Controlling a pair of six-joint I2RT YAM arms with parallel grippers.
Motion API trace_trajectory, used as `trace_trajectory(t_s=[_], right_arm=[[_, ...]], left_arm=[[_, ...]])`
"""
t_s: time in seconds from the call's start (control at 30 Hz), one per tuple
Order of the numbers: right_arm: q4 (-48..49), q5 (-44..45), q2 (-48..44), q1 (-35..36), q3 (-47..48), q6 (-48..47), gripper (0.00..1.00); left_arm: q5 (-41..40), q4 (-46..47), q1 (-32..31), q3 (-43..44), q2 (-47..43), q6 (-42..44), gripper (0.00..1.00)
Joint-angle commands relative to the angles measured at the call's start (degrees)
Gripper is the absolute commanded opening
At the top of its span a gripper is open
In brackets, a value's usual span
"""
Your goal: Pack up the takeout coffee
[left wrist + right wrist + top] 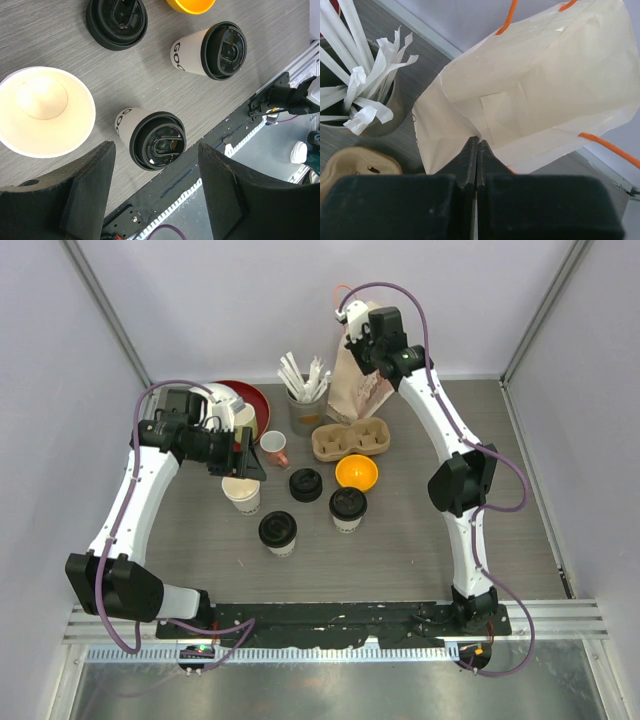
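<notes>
Two cream paper cups with black lids stand on the table, one (278, 532) (157, 141) at the front and the other (347, 508) (220, 50) to its right. My left gripper (243, 453) (156, 146) hangs open above the table, empty; in its wrist view the front cup shows between its fingers, far below them. At the back, my right gripper (352, 340) (478, 142) is shut on the near rim of an open paper bag (357, 388) (535, 85) with orange handles.
A lidless paper cup (241, 494) (42, 110) stands under the left gripper, with a loose black lid (305, 484) (116, 20) beside it. Behind are an orange bowl (357, 472), a cardboard cup carrier (350, 440), a straw holder (305, 405) (355, 95), a pink-handled cup (273, 448) and a red bowl (245, 395).
</notes>
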Motion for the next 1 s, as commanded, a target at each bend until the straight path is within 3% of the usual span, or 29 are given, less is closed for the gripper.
trace_trajectory(t_s=[0.0,0.23,0.47,0.73,0.97], right_arm=[[0.14,7.34,-4.6,0.22,-0.85,-0.68,0.01],[7.26,34.86,-6.97,-1.01,-0.94,-1.47,0.01],[6.74,46.75,-12.68,-1.98,-3.92,-3.32,0.01],[-0.98,48.09,-22.77,-1.98,-12.01,2.3,0.01],[-24.94,46.51,-31.73,0.03,-16.48,12.22,0.01]], left_arm=[[0.42,1.42,0.45,0.42,-1.46,0.91,0.71],[1.21,1.42,0.45,0.15,-1.73,0.91,0.71],[1.74,1.25,0.45,0.06,-2.34,1.26,0.71],[2.88,1.16,0.45,0.33,-3.04,1.35,0.71],[3.94,1.07,0.45,0.33,-3.4,1.44,0.71]])
